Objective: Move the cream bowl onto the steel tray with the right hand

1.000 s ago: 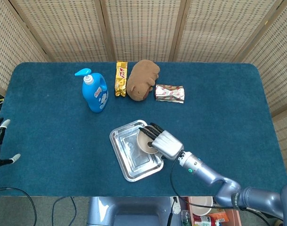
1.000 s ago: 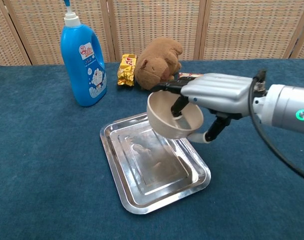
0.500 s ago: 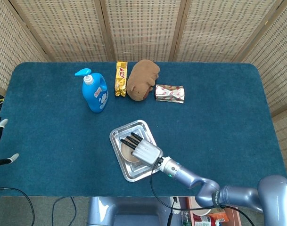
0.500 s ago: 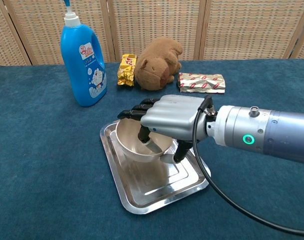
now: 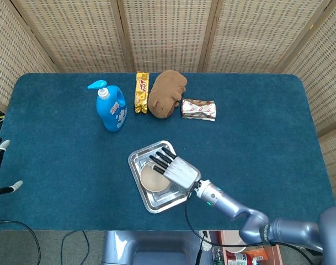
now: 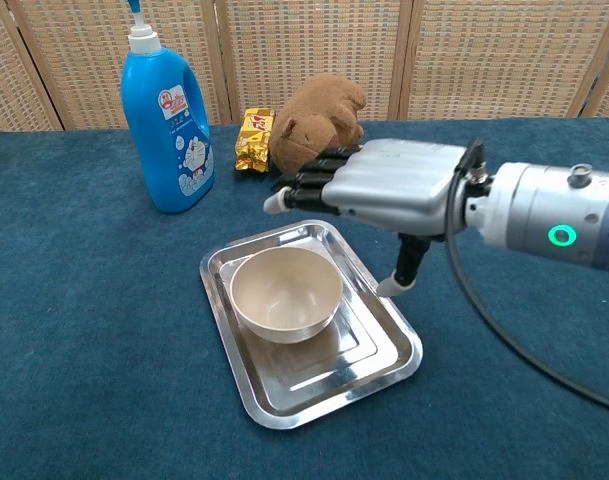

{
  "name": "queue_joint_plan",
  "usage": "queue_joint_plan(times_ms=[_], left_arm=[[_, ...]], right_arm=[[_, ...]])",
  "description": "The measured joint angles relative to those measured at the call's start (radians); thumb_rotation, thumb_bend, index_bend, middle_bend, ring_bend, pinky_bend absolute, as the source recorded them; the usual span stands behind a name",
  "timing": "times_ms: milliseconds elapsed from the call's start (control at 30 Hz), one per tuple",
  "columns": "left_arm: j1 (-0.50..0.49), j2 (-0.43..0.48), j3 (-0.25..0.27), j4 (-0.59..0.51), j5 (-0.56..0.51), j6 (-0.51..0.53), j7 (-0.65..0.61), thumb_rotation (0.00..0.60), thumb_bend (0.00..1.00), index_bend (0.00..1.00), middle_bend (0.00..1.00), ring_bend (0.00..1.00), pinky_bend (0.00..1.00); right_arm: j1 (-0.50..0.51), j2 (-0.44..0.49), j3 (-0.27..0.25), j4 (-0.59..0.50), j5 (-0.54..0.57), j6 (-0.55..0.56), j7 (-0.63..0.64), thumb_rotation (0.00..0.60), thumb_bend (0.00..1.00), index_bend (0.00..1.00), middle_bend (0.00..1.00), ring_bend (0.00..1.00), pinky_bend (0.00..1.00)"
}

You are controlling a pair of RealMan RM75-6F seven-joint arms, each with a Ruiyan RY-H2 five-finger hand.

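robot hand (image 6: 384,185) lifted off | cream bowl (image 6: 286,294) below, on steel tray (image 6: 384,362)

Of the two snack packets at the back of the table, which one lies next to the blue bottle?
The gold packet: it lies between the blue bottle and the brown plush toy. The silver and red packet is on the toy's other side.

The head view looks almost straight down from high up and takes in the whole blue table (image 5: 57,165), out to every edge. The chest view sits low at the near edge, looks across toward the far edge, and is much closer. Both show the steel tray (image 5: 139,165) (image 6: 284,400) and the things along the far edge.
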Motion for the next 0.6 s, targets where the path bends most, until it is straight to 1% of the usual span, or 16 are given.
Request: queue_joint_plan(times_ms=[133, 267, 400, 467, 600], left_arm=[[0.004, 0.002, 0.004, -0.006, 0.013, 0.009, -0.003, 0.600, 0.00, 0.00, 0.00, 0.00, 0.00], [0.009, 0.006, 0.009, -0.012, 0.031, 0.021, -0.008, 0.600, 0.00, 0.00, 0.00, 0.00, 0.00], [0.018, 0.010, 0.017, -0.019, 0.053, 0.037, -0.016, 0.600, 0.00, 0.00, 0.00, 0.00, 0.00], [0.024, 0.012, 0.023, -0.022, 0.068, 0.049, -0.022, 0.600, 0.00, 0.00, 0.00, 0.00, 0.00], [0.032, 0.013, 0.030, -0.029, 0.086, 0.062, -0.035, 0.600, 0.00, 0.00, 0.00, 0.00, 0.00]], right_arm=[[-0.045, 0.091, -0.019, -0.019, -0.040, 0.083, 0.037, 0.600, 0.00, 0.04, 0.00, 0.00, 0.00], [-0.115, 0.172, -0.052, -0.012, -0.080, 0.188, 0.108, 0.600, 0.00, 0.04, 0.00, 0.00, 0.00], [-0.224, 0.231, -0.089, 0.013, -0.097, 0.320, 0.186, 0.600, 0.00, 0.03, 0.00, 0.00, 0.00], [-0.284, 0.249, -0.106, 0.022, -0.092, 0.383, 0.221, 0.600, 0.00, 0.00, 0.00, 0.00, 0.00], [-0.421, 0.278, -0.139, 0.028, -0.065, 0.512, 0.301, 0.600, 0.00, 0.00, 0.00, 0.00, 0.00]])
